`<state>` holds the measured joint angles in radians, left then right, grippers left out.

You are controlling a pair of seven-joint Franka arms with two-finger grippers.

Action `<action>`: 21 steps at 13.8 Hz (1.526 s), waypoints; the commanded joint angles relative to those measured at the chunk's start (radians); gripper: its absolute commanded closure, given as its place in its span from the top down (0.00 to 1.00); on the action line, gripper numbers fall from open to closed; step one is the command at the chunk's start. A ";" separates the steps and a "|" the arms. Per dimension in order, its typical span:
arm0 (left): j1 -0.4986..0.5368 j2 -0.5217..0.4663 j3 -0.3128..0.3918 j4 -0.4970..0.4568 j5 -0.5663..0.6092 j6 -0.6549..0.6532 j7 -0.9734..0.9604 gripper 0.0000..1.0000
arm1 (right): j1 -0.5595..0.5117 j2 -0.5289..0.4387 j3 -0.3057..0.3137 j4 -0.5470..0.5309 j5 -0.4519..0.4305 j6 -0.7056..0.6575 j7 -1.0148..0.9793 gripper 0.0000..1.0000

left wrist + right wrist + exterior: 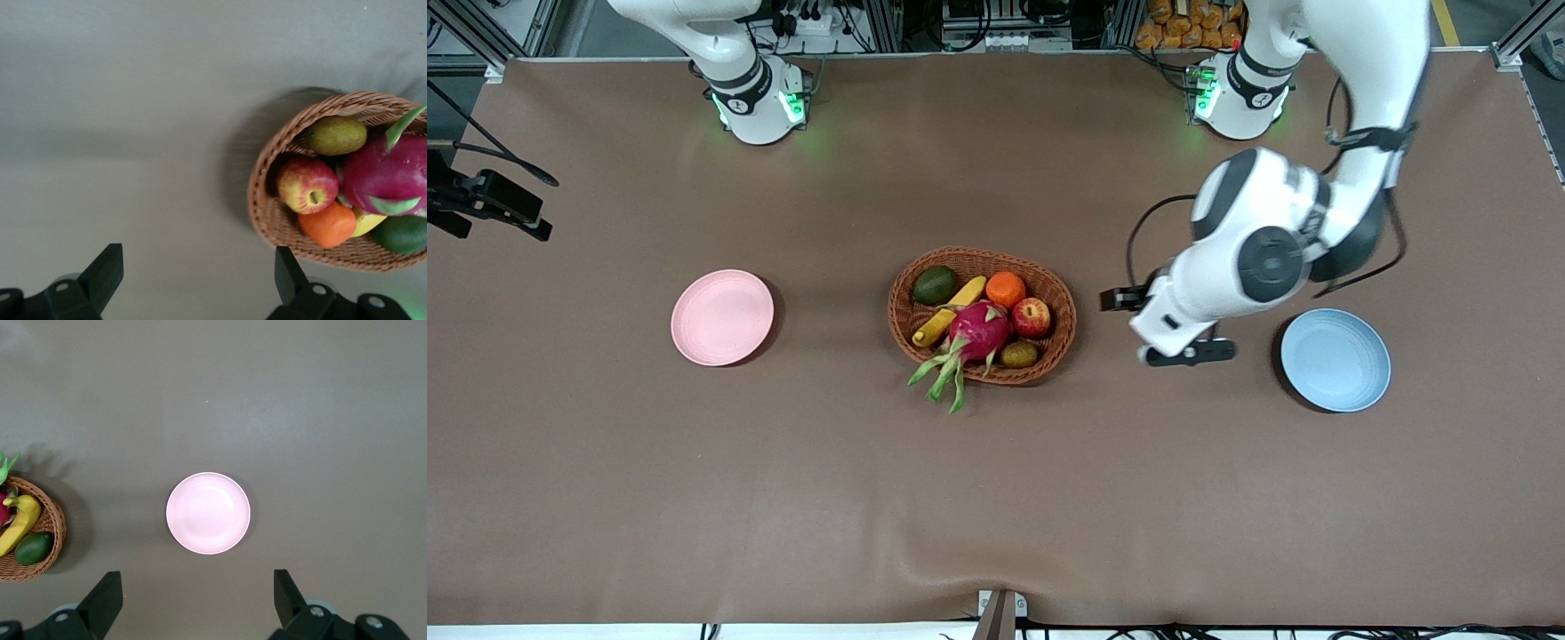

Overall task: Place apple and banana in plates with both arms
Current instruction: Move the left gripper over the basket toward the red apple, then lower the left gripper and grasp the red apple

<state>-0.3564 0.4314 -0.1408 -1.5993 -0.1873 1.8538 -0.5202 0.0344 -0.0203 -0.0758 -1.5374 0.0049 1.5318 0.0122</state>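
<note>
A wicker basket [1060, 322] sat mid-table, holding a dragon fruit [978, 331], an orange [1006, 289], an avocado [935, 284] and a kiwi [1019, 355]

surface [694, 498]: brown cloth, wrinkled at the near edge | top edge: aluminium frame rails [534, 27], cables | packaged snacks [1192, 22] by the rails | light: even, soft shadows

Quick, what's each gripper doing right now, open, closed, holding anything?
Left gripper: open, empty, beside the oval brown wicker basket.
Right gripper: open, empty, above the pale pink plate.
</note>
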 commanded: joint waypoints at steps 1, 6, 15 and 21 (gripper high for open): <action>-0.062 0.081 0.010 0.029 0.003 0.083 -0.055 1.00 | -0.013 -0.007 0.013 -0.001 -0.008 0.001 -0.009 1.00; -0.166 0.205 0.017 0.111 0.112 0.133 -0.148 1.00 | -0.010 -0.007 0.014 -0.001 -0.008 -0.005 -0.009 1.00; -0.229 0.270 0.010 0.111 0.121 0.245 -0.173 1.00 | -0.007 -0.006 0.018 0.000 -0.009 0.002 -0.009 1.00; -0.242 0.280 0.009 0.108 0.121 0.271 -0.167 1.00 | -0.008 0.000 0.018 0.000 -0.011 0.002 -0.009 1.00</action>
<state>-0.5858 0.6919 -0.1374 -1.5170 -0.0833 2.1210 -0.6744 0.0346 -0.0196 -0.0660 -1.5378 0.0049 1.5314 0.0118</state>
